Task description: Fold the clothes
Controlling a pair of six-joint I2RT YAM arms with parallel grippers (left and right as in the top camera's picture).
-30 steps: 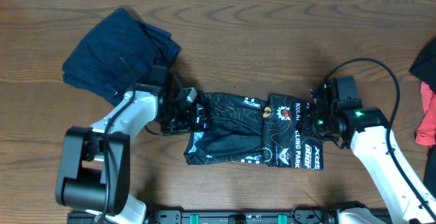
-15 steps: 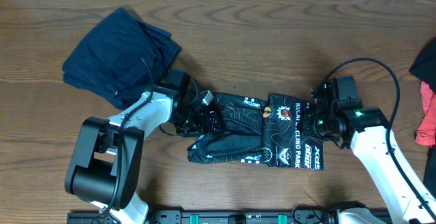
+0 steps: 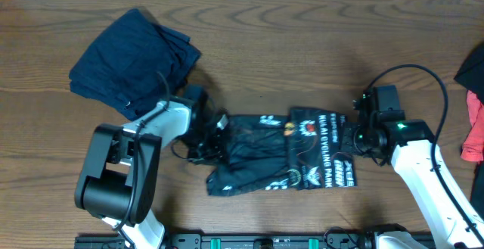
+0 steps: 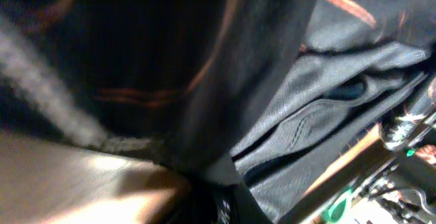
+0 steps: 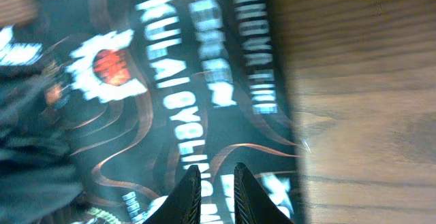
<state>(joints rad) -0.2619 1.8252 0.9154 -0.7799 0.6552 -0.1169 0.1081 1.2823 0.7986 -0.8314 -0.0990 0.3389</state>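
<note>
The clothes, a black jersey with thin orange lines and white lettering, lie bunched in the middle of the table. My left gripper is at its left end, shut on a fold of the fabric. In the left wrist view dark jersey cloth fills the picture and hides the fingers. My right gripper hovers over the jersey's right edge. In the right wrist view its fingertips stand a narrow gap apart above the lettered panel, with nothing pinched between them.
A crumpled dark navy garment lies at the back left, close behind the left arm. Red cloth and black cloth hang in at the right edge. Bare wooden table borders the jersey's right side.
My left gripper has slid right into the jersey's left end and shut on it. The jersey has bunched and its lettered right panel has shifted. The right gripper's jaws have narrowed slightly.
</note>
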